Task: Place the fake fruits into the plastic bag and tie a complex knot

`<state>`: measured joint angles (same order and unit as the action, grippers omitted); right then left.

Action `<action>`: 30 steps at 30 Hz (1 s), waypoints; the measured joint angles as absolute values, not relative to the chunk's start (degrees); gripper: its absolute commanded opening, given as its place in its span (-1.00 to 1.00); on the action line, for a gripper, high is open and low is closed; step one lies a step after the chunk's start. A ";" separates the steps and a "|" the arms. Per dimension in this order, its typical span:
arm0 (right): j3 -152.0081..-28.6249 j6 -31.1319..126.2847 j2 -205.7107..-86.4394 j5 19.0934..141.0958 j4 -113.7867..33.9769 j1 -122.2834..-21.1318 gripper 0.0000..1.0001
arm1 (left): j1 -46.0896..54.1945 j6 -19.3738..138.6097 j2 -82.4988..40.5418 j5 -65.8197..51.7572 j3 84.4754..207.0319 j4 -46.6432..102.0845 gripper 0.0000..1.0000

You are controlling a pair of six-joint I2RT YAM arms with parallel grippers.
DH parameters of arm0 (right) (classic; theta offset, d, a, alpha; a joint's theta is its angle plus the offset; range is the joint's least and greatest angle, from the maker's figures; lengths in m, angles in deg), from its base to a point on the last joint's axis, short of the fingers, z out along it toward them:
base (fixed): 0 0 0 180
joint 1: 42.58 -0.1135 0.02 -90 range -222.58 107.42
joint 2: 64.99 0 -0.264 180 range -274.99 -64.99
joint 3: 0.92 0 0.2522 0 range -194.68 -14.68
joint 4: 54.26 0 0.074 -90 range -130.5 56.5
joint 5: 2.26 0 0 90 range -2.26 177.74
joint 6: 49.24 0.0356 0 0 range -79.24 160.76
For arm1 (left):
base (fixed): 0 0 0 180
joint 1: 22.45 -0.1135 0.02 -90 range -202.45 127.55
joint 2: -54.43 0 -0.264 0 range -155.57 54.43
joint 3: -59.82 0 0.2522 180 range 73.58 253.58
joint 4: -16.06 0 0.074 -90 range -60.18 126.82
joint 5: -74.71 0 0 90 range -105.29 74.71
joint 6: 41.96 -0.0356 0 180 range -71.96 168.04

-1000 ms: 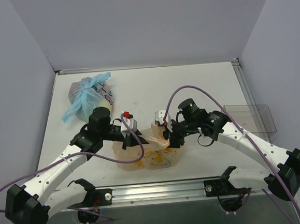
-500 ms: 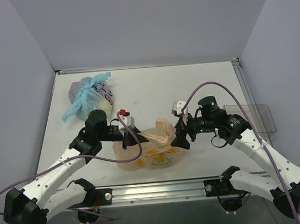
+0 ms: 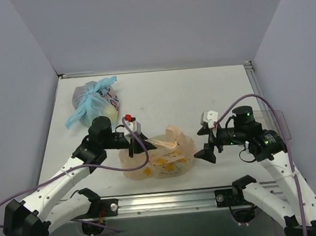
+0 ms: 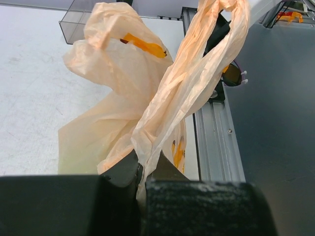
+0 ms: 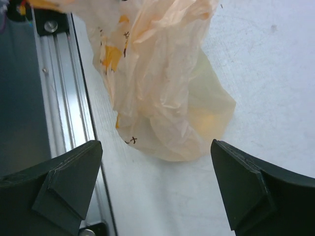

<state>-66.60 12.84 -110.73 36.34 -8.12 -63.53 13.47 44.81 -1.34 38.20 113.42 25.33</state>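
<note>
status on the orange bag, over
Left gripper, jaws shut on plastic bag handle. Right gripper, jaws open, clear of it. Blue-handled bag apart, rear left; nothing blocking.

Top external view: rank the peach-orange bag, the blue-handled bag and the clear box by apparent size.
1. peach-orange bag
2. blue-handled bag
3. clear box, though it is partly hidden, so its rank is unsure.

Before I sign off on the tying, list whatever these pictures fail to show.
- Fake fruits: in the right wrist view, only a yellowish blur through the plastic bag; the count is unclear.
- Bag handle: in the left wrist view, pinched in the left gripper, it runs off the top edge; the top view is too small to show whether it is tied.
- Blue-handled bag: in the top view, the contents are too small to make out.
</note>
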 measured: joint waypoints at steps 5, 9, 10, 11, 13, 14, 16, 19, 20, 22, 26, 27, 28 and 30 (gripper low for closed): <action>-66.63 -3.36 -111.58 34.15 -4.49 -63.14 0.99 | 13.47 43.81 -1.45 38.53 113.42 25.97 -1.00; -68.26 -12.54 -120.41 31.73 -3.53 -62.79 1.00 | 13.47 41.93 -1.95 39.10 113.64 27.30 -1.00; -68.75 -14.04 -123.19 31.03 -3.70 -62.79 1.00 | 13.47 41.40 -2.15 39.34 113.77 27.76 -1.00; -69.23 -15.09 -125.77 30.35 -3.84 -62.79 1.00 | 13.47 41.01 -2.41 39.62 113.97 28.13 -1.00; -70.19 -15.40 -129.72 29.00 -4.47 -63.01 1.00 | 13.50 40.09 -3.00 40.10 114.34 28.72 -1.00; -70.43 -14.57 -130.95 28.25 -5.43 -63.25 0.95 | 13.52 39.85 -3.26 40.37 114.53 29.05 -1.00; -70.49 -10.55 -131.97 27.16 -8.58 -64.58 0.47 | 13.58 39.68 -3.74 40.74 114.93 29.42 -1.00; -69.66 0.53 -131.19 26.11 -17.19 -68.08 -0.84 | 13.63 40.97 -4.31 40.91 115.30 28.87 -1.00; -68.75 5.06 -130.51 26.00 -20.40 -69.30 -1.00 | 13.65 41.80 -4.55 40.87 115.36 28.35 -1.00; -66.69 12.58 -129.11 26.42 -25.34 -71.27 -1.00 | 13.76 43.98 -5.12 40.78 115.71 27.23 -1.00; -63.30 23.18 -127.32 29.50 -30.81 -73.69 -1.00 | 14.04 49.62 -6.00 39.86 116.09 24.31 -1.00; -62.87 24.80 -127.12 30.33 -31.33 -73.72 -1.00 | 14.17 51.04 -6.17 39.16 116.09 23.89 -1.00; -62.54 26.24 -126.90 30.96 -31.68 -73.72 -1.00 | 14.28 52.33 -6.39 38.57 116.09 23.45 -1.00; -61.95 28.47 -125.99 31.84 -32.62 -73.83 -0.86 | 14.39 54.58 -7.02 37.07 116.11 23.04 -1.00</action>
<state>-61.95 28.47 -125.99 31.84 -32.62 -73.83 14.39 54.58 -7.02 37.07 116.11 23.04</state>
